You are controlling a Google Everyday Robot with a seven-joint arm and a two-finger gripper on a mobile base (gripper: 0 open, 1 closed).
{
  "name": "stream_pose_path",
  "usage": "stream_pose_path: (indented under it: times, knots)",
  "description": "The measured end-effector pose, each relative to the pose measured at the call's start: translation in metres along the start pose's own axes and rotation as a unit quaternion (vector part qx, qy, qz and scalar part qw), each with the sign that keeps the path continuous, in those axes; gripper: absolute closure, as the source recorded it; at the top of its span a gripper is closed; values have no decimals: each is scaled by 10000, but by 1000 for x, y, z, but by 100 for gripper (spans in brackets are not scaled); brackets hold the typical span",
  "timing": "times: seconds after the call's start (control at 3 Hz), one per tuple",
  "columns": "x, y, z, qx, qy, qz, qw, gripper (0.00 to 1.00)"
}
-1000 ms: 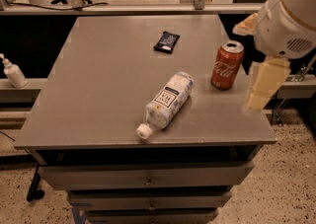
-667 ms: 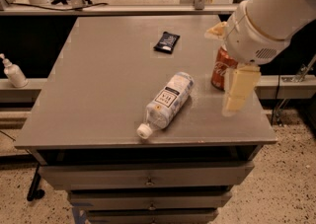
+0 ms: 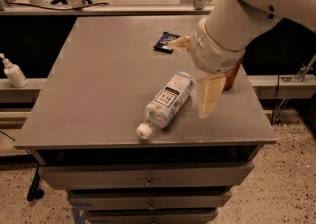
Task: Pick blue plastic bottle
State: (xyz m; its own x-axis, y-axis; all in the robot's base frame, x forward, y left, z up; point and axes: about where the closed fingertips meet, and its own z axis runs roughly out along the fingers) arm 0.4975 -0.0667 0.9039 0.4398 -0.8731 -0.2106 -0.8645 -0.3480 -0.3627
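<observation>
Bottle (image 3: 167, 102) lying on its side near the front of the grey table (image 3: 98, 94), slanted, label up, white cap (image 3: 143, 130) toward the front edge. Just right of it, above the tabletop, gripper (image 3: 191, 77) spread wide, gripping nothing: one cream finger (image 3: 210, 97) pointing down beside the bottle, the other finger (image 3: 178, 44) up near a dark packet (image 3: 165, 42). Behind the arm, mostly hidden, red can (image 3: 233, 76). Far left, off the table, white pump bottle (image 3: 12, 72) on a ledge.
</observation>
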Motion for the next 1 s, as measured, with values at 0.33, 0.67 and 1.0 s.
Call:
stream_pose_path:
  times: [0.33, 0.67, 1.0]
  knots:
    - [-11, 2, 32, -245, -108, -536, 9982, 0]
    - [-14, 5, 58, -453, -161, -752, 9960, 0]
    - [-17, 7, 75, -597, -205, -823, 9946, 18]
